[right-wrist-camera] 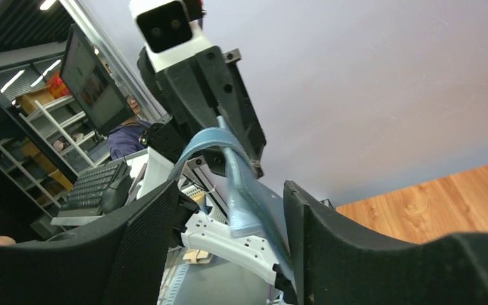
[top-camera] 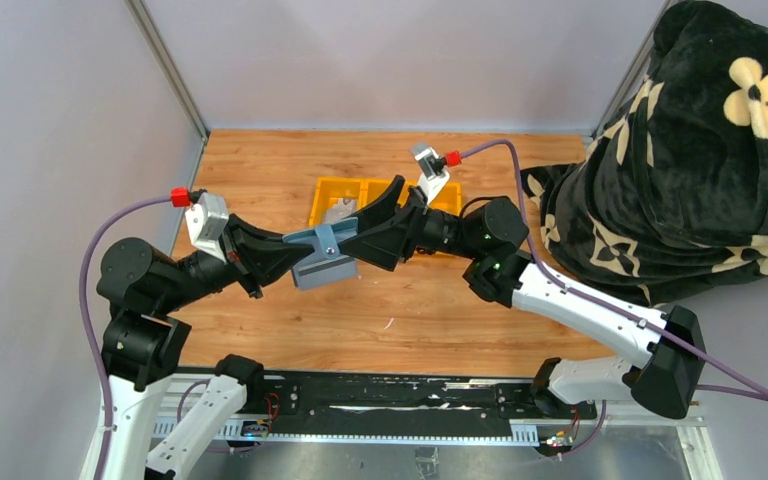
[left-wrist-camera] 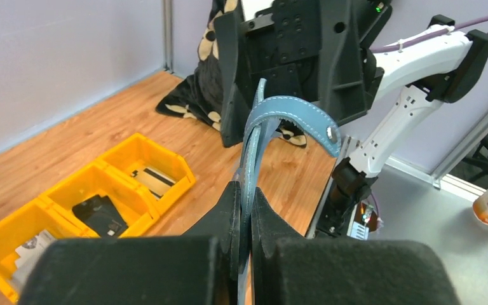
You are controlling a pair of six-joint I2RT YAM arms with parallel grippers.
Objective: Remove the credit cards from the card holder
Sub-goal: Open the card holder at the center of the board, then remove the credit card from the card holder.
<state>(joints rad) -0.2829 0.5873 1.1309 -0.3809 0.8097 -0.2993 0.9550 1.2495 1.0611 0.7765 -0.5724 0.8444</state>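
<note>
At the centre of the overhead view, shows a blue-grey card holder [top-camera: 322, 258] held in the air above a wooden table [top-camera: 410, 310], between two black grippers meeting from left and right. Held from the left by the left gripper [top-camera: 295, 250], clamped tight on the holder's edge. Seen from the left wrist, lower middle of the frame: both fingers [left-wrist-camera: 229, 219] pressed flat on the thin blue leather, no gap between them. Above that, a curved strap [left-wrist-camera: 292, 113] with a metal snap, bending toward the right of the frame.

Flanked from the right by the right gripper [top-camera: 358, 238], jaws parted, one finger on each side of the holder. Seen from the right wrist: wide black fingers [right-wrist-camera: 146, 241] at lower left and lower right, holder standing between them, clear of the left one; contact with the right one impossible to tell.

Toward the top of the overhead view, a yellow three-compartment tray [top-camera: 332, 188] on the table. From the left wrist, lower left of the frame: a pale card [left-wrist-camera: 151, 178] with a dark stripe in the farthest compartment, a black pouch [left-wrist-camera: 101, 217] in the middle one. At far right of the overhead view, a dark patterned blanket [top-camera: 690, 150].
</note>
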